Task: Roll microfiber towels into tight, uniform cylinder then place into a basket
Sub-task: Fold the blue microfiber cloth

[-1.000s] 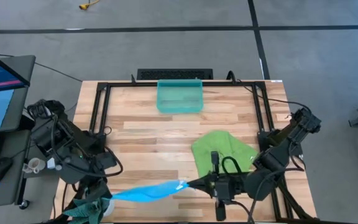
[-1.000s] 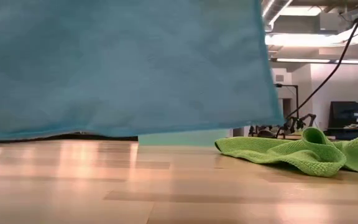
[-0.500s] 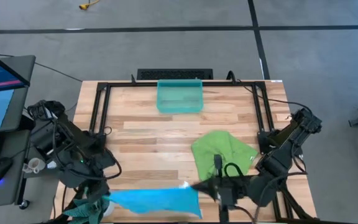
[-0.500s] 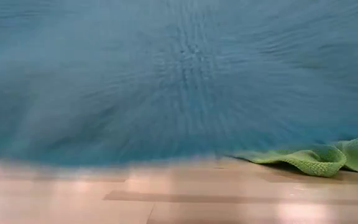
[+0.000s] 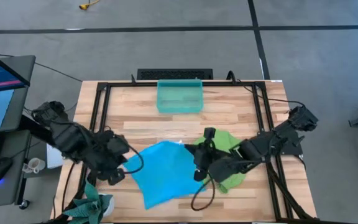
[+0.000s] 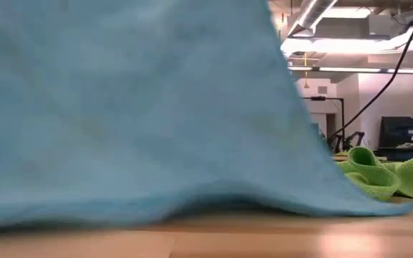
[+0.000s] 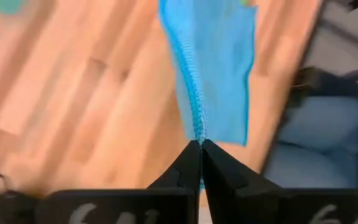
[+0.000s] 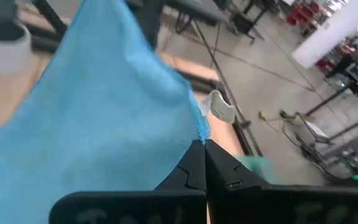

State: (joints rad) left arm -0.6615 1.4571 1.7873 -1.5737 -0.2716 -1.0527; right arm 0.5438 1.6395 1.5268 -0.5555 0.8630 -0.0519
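The sky-blue microfiber towel (image 5: 166, 175) hangs spread between my two grippers over the table's near middle. Its lower edge (image 6: 192, 208) rests on the wood. My left gripper (image 5: 125, 164) is shut on its left corner, my right gripper (image 5: 197, 164) on its right corner. The lime-green towel (image 5: 232, 149) lies crumpled on the table at the right, partly under my right arm. The teal basket (image 5: 179, 96) stands at the far middle, apart from both grippers. My left gripper pinches the blue towel's hemmed edge at a corner (image 7: 198, 134) between its two fingertips, slanting down from the table's left. The towel slopes away from it, lower part on the table. My right gripper pinches the opposite upper corner (image 8: 199, 132) between its fingertips, coming from the table's right, slanted a little downward. The cloth falls away from it toward the table.
A black metal frame (image 5: 98, 106) runs along the table's left, right and far sides. A dark teal-green cloth bundle (image 5: 91, 205) sits at the near left corner. Bare wood lies between the towels and the basket.
Both grippers have gone down and toward the table's far edge, still shut on the towel's corners, and both wrists have tipped. The blue towel, which hung stretched along the near edge, has swung out over the table; its lower edge now lies on the wood.
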